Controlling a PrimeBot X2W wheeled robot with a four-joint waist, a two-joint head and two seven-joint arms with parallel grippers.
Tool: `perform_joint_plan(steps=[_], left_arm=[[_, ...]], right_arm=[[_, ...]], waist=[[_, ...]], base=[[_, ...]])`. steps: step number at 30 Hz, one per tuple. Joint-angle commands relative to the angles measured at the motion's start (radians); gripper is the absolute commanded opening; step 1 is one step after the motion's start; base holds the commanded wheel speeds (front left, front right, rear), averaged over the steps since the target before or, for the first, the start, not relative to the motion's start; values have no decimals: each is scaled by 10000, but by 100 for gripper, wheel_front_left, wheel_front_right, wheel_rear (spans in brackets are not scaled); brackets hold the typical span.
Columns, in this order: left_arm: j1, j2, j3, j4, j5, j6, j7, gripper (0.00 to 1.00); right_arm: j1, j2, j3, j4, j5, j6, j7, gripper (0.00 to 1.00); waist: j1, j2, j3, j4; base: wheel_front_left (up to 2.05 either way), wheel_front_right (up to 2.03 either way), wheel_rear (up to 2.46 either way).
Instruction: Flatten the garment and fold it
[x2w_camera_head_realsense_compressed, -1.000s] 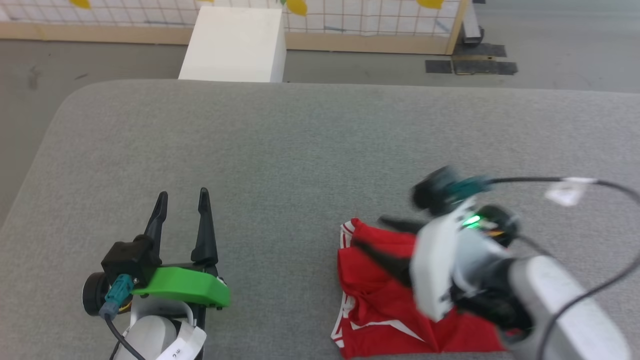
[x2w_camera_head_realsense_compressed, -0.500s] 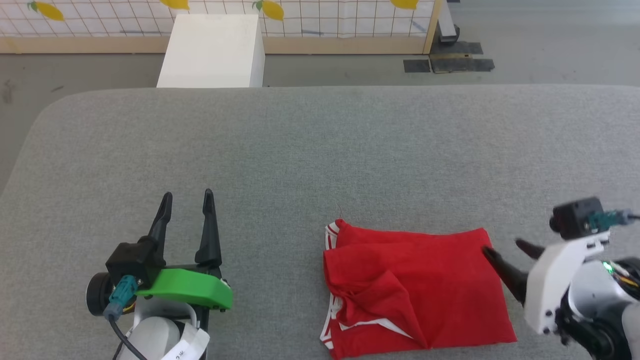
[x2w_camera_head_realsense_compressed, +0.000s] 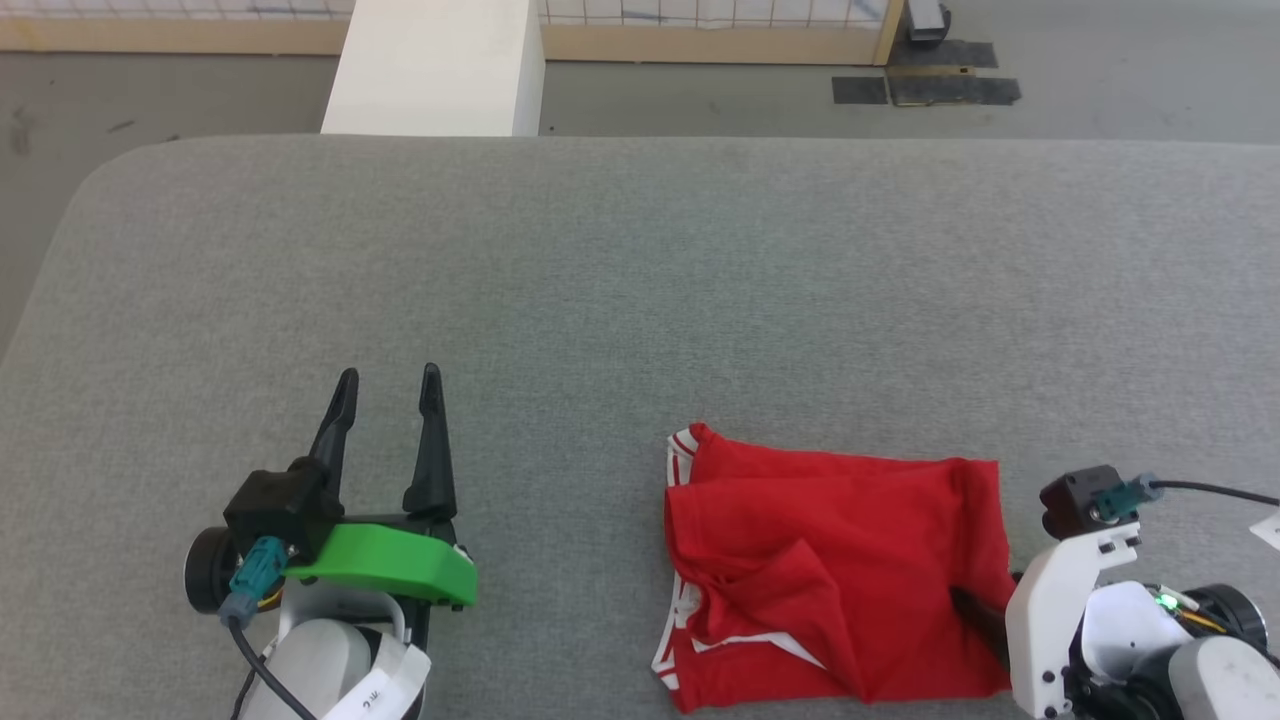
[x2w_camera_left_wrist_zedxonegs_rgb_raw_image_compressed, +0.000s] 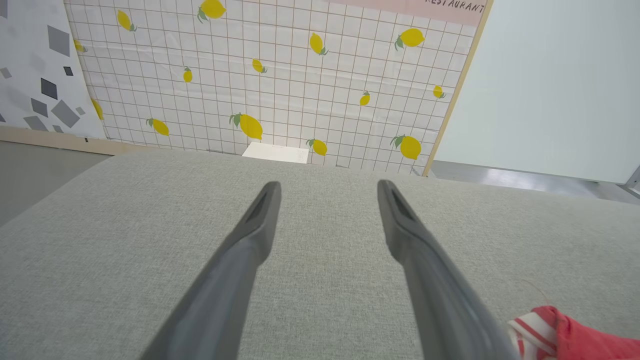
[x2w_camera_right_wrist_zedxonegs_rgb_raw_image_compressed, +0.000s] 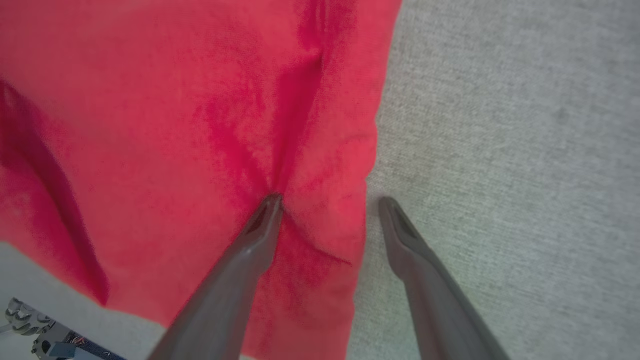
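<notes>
The garment (x2w_camera_head_realsense_compressed: 830, 570) is a red shirt lying folded into a rough rectangle on the grey table (x2w_camera_head_realsense_compressed: 600, 250), with red-white striped trim along its left side. My right gripper (x2w_camera_head_realsense_compressed: 980, 612) stands open at the garment's right edge. In the right wrist view the right gripper (x2w_camera_right_wrist_zedxonegs_rgb_raw_image_compressed: 327, 200) straddles that edge: one fingertip (x2w_camera_right_wrist_zedxonegs_rgb_raw_image_compressed: 270, 202) presses into the red garment (x2w_camera_right_wrist_zedxonegs_rgb_raw_image_compressed: 175, 125), the other rests on bare table. Well to the left, my left gripper (x2w_camera_head_realsense_compressed: 385, 385) is open over bare table. The left wrist view shows the left gripper (x2w_camera_left_wrist_zedxonegs_rgb_raw_image_compressed: 327, 185) holding nothing, with a striped corner of the garment (x2w_camera_left_wrist_zedxonegs_rgb_raw_image_compressed: 550, 330) at lower right.
A white box (x2w_camera_head_realsense_compressed: 435, 65) stands on the floor just past the table's far edge. Black mats (x2w_camera_head_realsense_compressed: 925, 88) lie on the floor at the back right. A lemon-patterned wall (x2w_camera_left_wrist_zedxonegs_rgb_raw_image_compressed: 275, 75) rises behind the table. The table's left corner is rounded.
My right gripper has drawn back from over the garment's middle to its right edge and come down onto the cloth. The head camera has shifted. The left arm has stayed still.
</notes>
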Motion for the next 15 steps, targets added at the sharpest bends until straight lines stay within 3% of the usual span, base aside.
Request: perform_joint_plan(steps=[1, 6, 7, 8, 15], left_arm=[[-161, -64, -36, 2, 110, -14, -47, 100], [-182, -131, -53, 25, 149, -22, -47, 100], [-178, -145, -56, 38, 162, -23, -47, 100], [-173, -160, -51, 45, 171, -24, -47, 100], [-104, -207, -46, 108, 242, -84, -47, 100]], right_arm=[[-152, 63, 189, 321, -65, -15, 90, 100], [-309, -50, 588, 1011, -19, -15, 200, 100], [-349, -94, 651, 1120, -1, -15, 247, 39], [-393, -137, 707, 1189, 24, -15, 255, 0], [-867, -776, 1325, 659, 290, -15, 188, 0]], waist=[[0, 0, 129, 144], [0, 0, 202, 275], [0, 0, 206, 296], [0, 0, 197, 308], [0, 0, 25, 160]], base=[[0, 0, 0], [0, 0, 0], [0, 0, 0], [0, 0, 0], [0, 0, 0]])
